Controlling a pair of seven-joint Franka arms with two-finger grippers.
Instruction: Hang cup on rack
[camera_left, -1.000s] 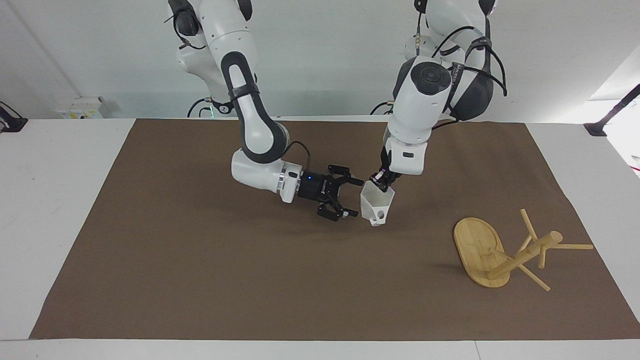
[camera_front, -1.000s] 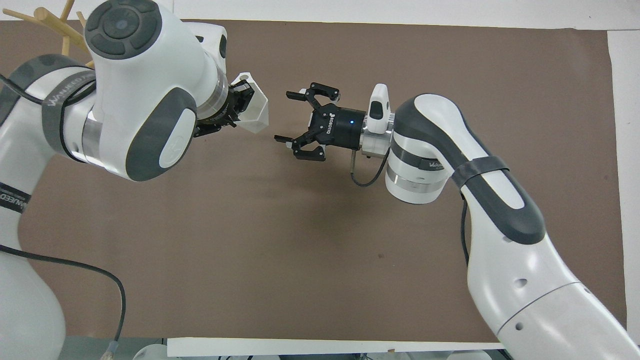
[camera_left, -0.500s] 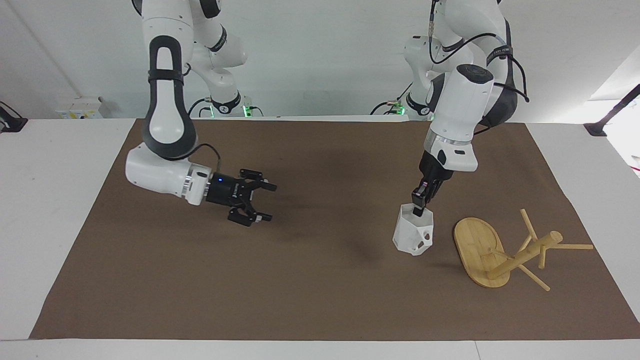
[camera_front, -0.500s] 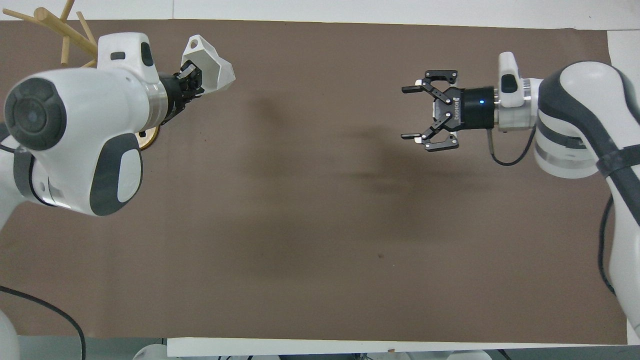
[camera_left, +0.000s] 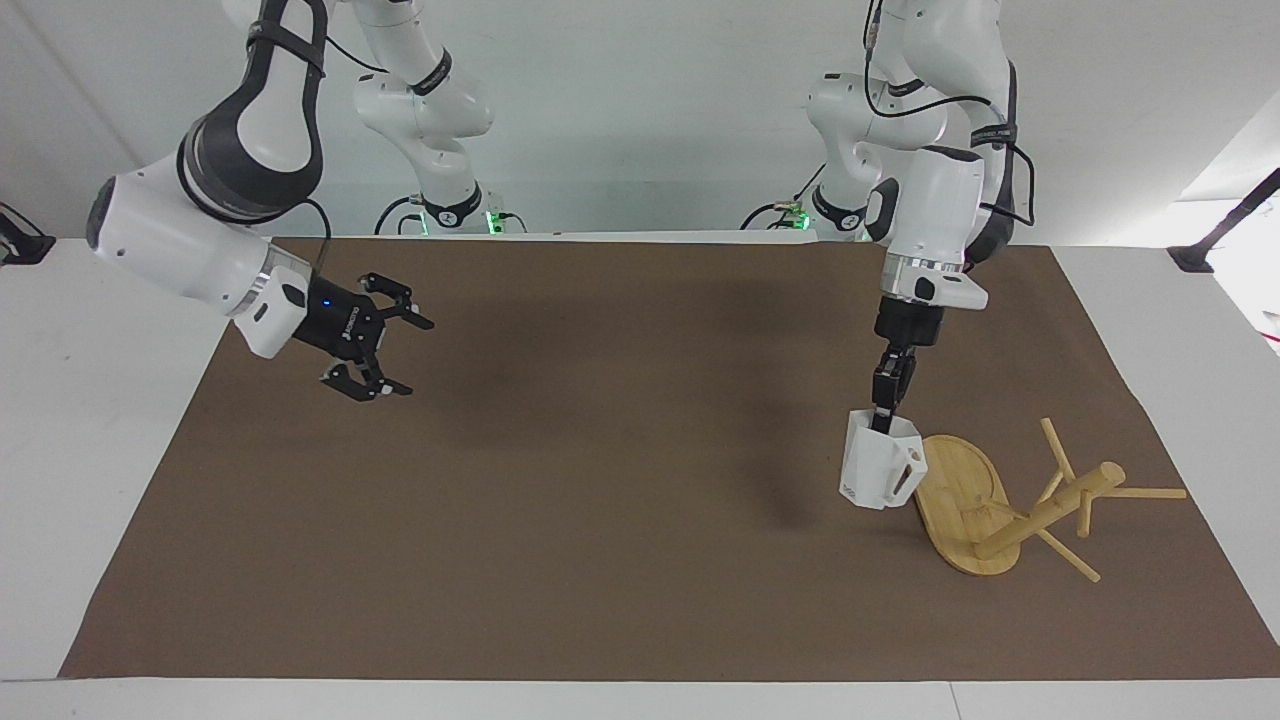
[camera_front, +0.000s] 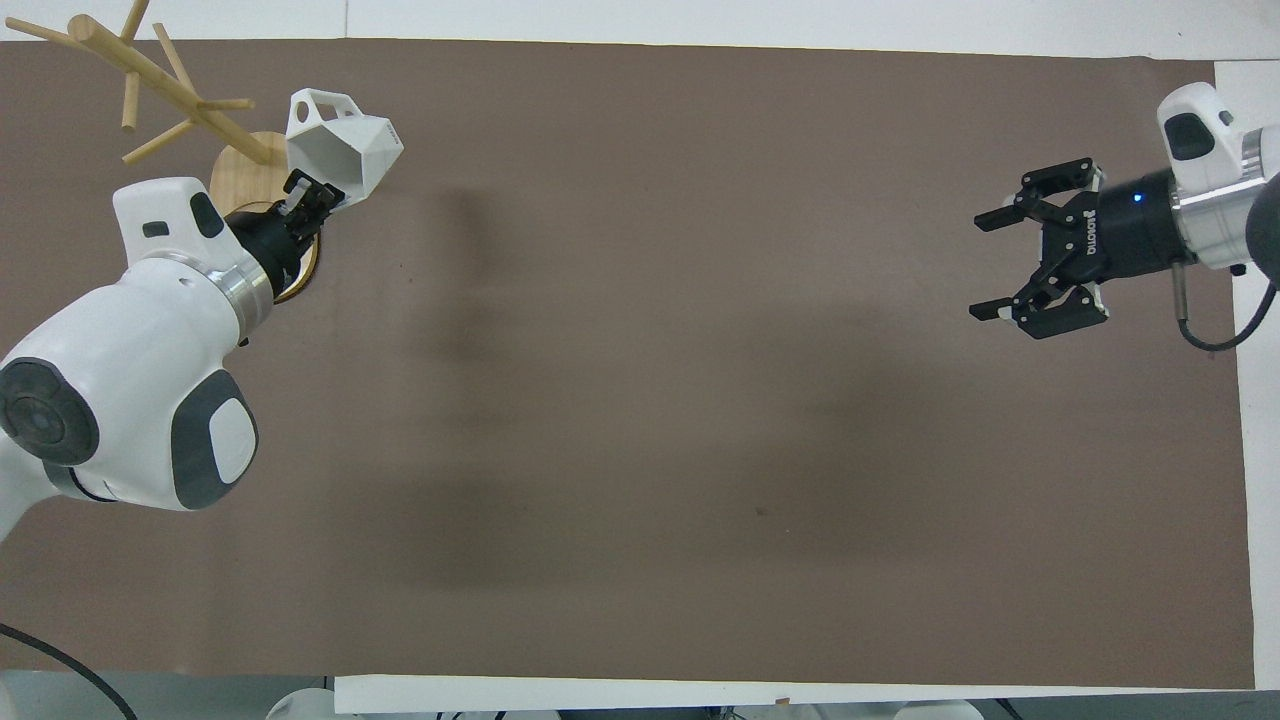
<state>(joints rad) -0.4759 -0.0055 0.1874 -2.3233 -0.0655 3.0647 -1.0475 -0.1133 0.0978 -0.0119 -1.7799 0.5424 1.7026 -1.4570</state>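
Your left gripper (camera_left: 883, 420) is clamped on the rim of the small white faceted cup with the pierced handle (camera_left: 878, 463), and over the last second it has carried that cup from the middle of the brown mat (camera_left: 600, 560) out toward the left arm's end of the table. The cup now hangs tilted in the air, just beside the oval base of the light bamboo mug rack (camera_left: 962, 502); in the facing view its handle edge overlaps the base's rim, though you cannot tell whether they touch.

Your right gripper (camera_left: 385, 340) has pulled away from the cup in the same second and now hovers, fingers spread and empty, over the mat's edge at the right arm's end of the table.

For the task, this likely means the handover is finished and the carry is nearly done. The rack stands upright: its post (camera_left: 1050, 510) rises from the base, with thin pegs (camera_left: 1145, 492) pointing outward and up. Judge for yourself whether a peg is usable as it stands.

As for writing, a white brand mark runs along the right gripper's black body in the overhead view; it seems to read ROBOTIQ, though the letters are hard to make out.
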